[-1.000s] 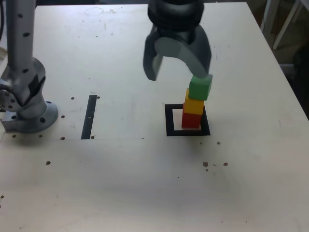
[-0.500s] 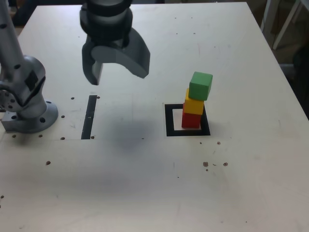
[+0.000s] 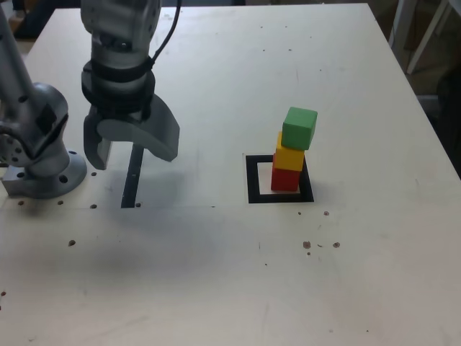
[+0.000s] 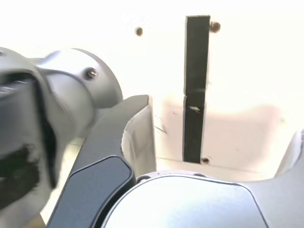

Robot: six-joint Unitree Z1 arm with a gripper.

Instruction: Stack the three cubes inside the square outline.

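Note:
The three cubes stand stacked in the exterior view: the red cube (image 3: 285, 179) at the bottom, the yellow cube (image 3: 289, 157) on it, the green cube (image 3: 300, 128) on top, slightly askew. The stack sits inside the square outline (image 3: 253, 180), towards its right side in the exterior view. My gripper (image 3: 130, 148) hangs open and empty far to the exterior view's left of the stack, over the narrow black strip (image 3: 132, 179). In the wrist view the gripper (image 4: 221, 137) shows wide-spread fingers (image 4: 137, 137) with the strip (image 4: 195, 85) between them. No cube appears in that view.
The arm's grey base (image 3: 39, 155) stands at the exterior view's left edge, close beside the gripper; it fills part of the wrist view too (image 4: 61, 99). Small dark screw holes dot the pale table (image 3: 216, 274). Chair legs (image 3: 421, 36) show past the table's far right corner.
The open gripper has swung away from above the stack to the exterior view's left and come down over the black strip. The green cube stays on top; the stack has not moved.

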